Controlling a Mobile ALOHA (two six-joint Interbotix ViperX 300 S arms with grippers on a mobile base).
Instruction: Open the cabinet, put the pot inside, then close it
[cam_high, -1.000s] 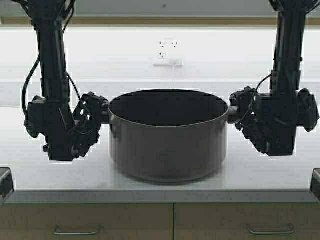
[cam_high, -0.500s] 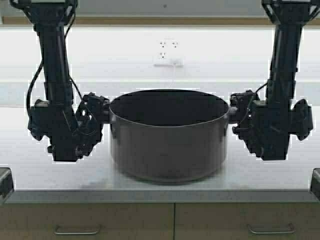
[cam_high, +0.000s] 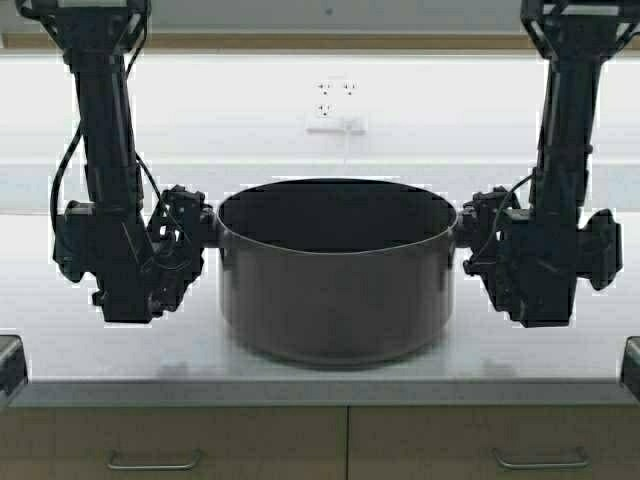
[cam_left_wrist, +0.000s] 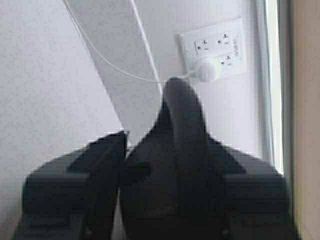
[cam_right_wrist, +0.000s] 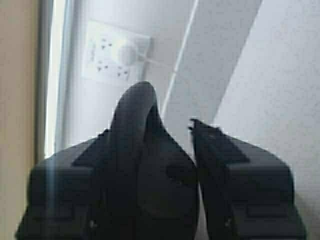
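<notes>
Pot (cam_high: 337, 275) sits on the countertop (cam_high: 300, 365), nothing visible inside its black interior. Left gripper (cam_high: 190, 222) is clamped on the left side handle (cam_left_wrist: 182, 145), right gripper (cam_high: 478, 228) clamped on the right one (both shut tight). Since a second ago, both arms have held about the same pose. Wall outlet (cam_high: 335, 107) behind.
</notes>
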